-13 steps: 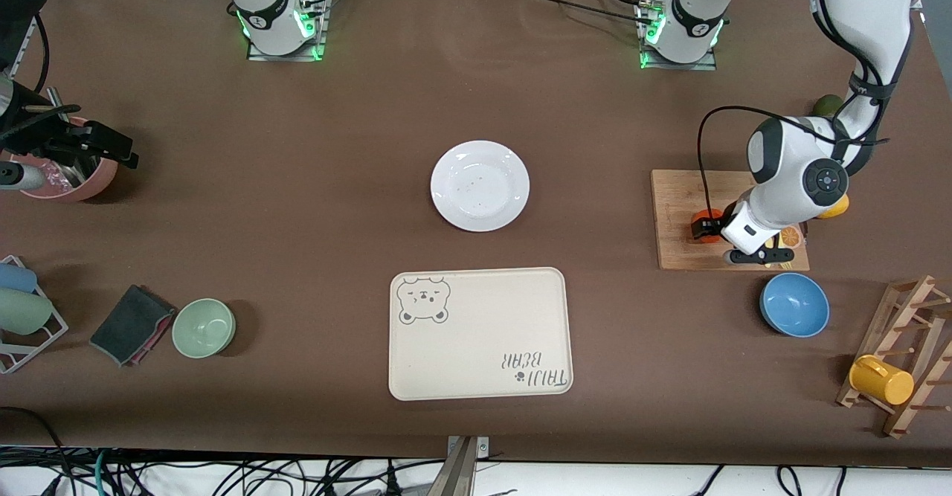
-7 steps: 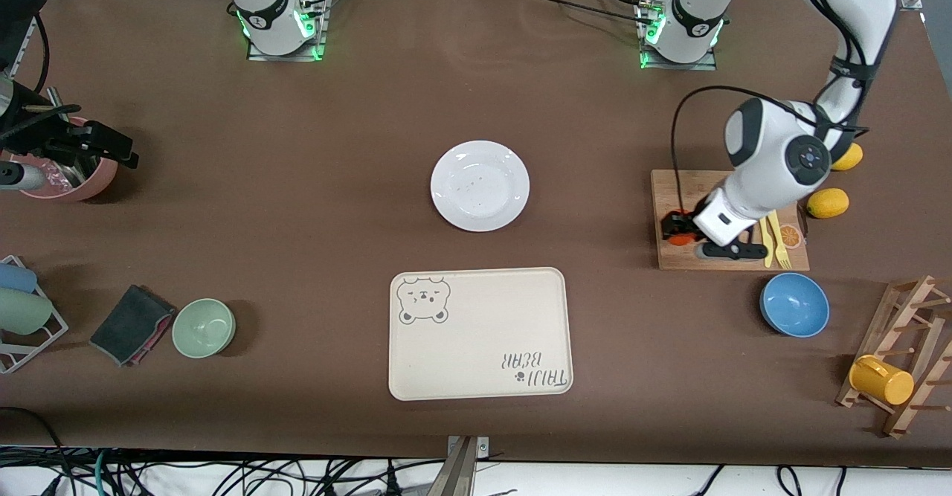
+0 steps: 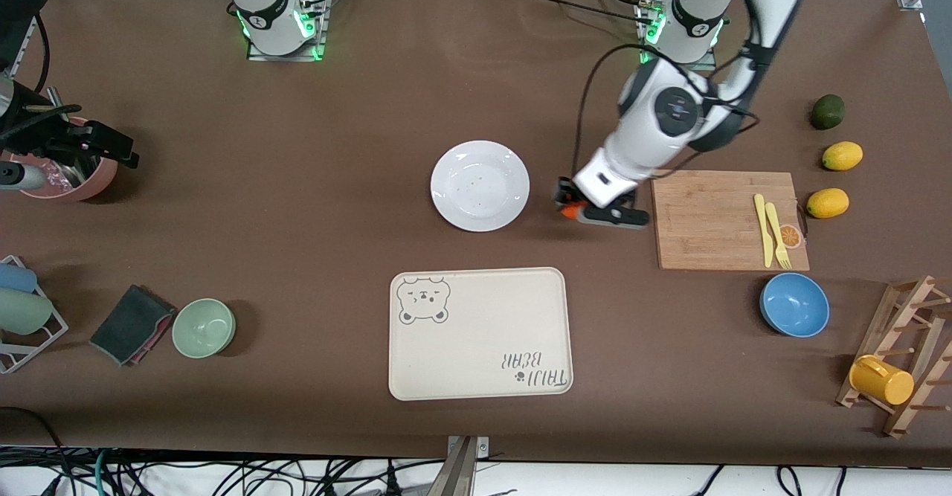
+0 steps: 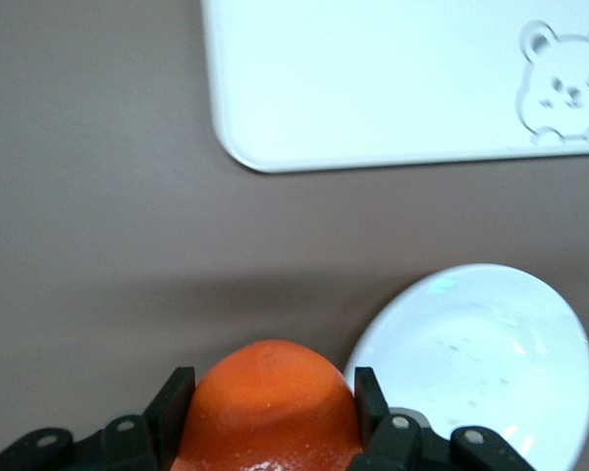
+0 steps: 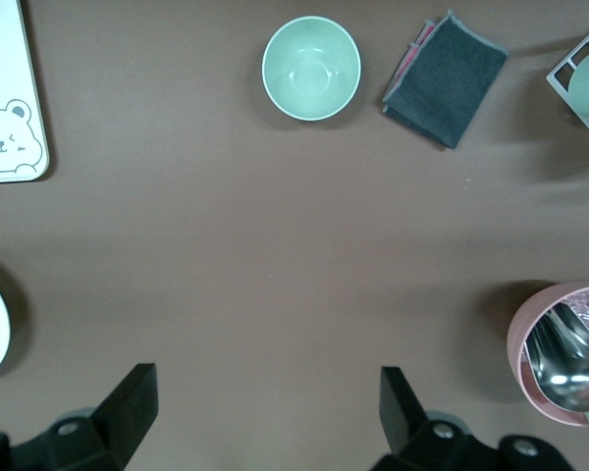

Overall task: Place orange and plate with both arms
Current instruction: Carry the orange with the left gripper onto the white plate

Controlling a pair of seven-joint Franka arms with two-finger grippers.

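The white plate [image 3: 480, 185] lies on the brown table near its middle. My left gripper [image 3: 571, 206] is shut on the orange [image 3: 568, 212] and holds it over the table between the plate and the cutting board, close beside the plate's rim. In the left wrist view the orange [image 4: 270, 397] sits between the black fingers [image 4: 180, 392], with the plate [image 4: 481, 363] just beside it. My right gripper [image 3: 123, 152] waits open and empty over the table by the pink cup; its fingers [image 5: 128, 392] stand wide apart in the right wrist view.
A cream bear-print tray [image 3: 480, 332] lies nearer the camera than the plate. A wooden cutting board [image 3: 714, 217] carries a yellow fork and knife. A blue bowl [image 3: 794, 304], two lemons [image 3: 828, 203], a green fruit [image 3: 827, 111], a green bowl [image 3: 204, 327], a dark cloth [image 3: 132, 323] and a pink cup [image 3: 82, 180] are around.
My left gripper has carried the orange off the cutting board and across toward the plate. The right arm has not moved.
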